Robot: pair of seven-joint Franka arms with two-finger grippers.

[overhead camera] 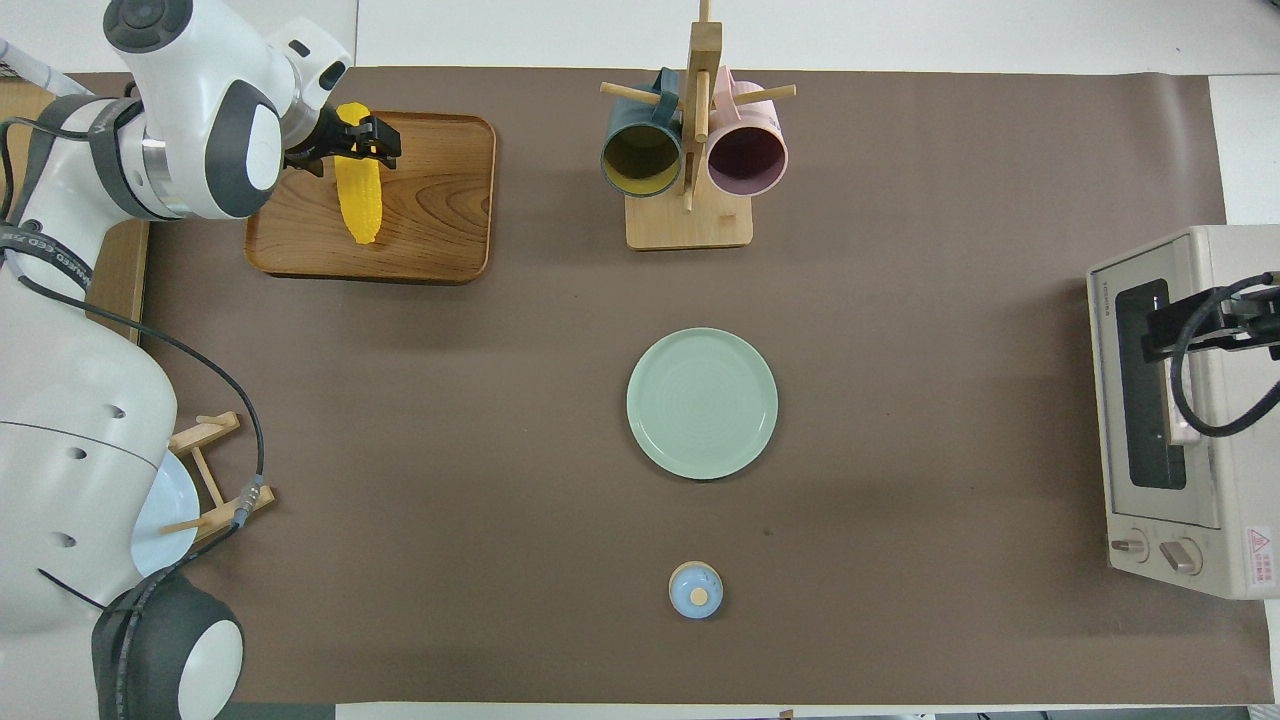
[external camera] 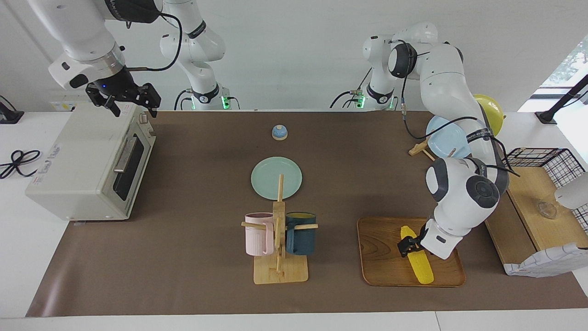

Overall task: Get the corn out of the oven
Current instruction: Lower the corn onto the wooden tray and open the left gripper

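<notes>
The yellow corn (external camera: 420,264) lies on the wooden tray (external camera: 381,250), toward the left arm's end of the table, out of the oven. My left gripper (external camera: 408,242) is down at the corn's thicker end and open, one finger on each side of the cob (overhead camera: 360,200). The off-white oven (external camera: 87,161) stands at the right arm's end with its glass door closed. Over the oven's top my right gripper (external camera: 124,105) hangs open, holding nothing.
A green plate (external camera: 276,178) lies mid-table. A wooden mug rack (external camera: 279,239) with a pink and a dark blue mug stands beside the tray. A small blue bell (external camera: 279,132) sits nearer the robots. A plate rack (external camera: 448,138) and a wire basket (external camera: 546,158) flank the left arm.
</notes>
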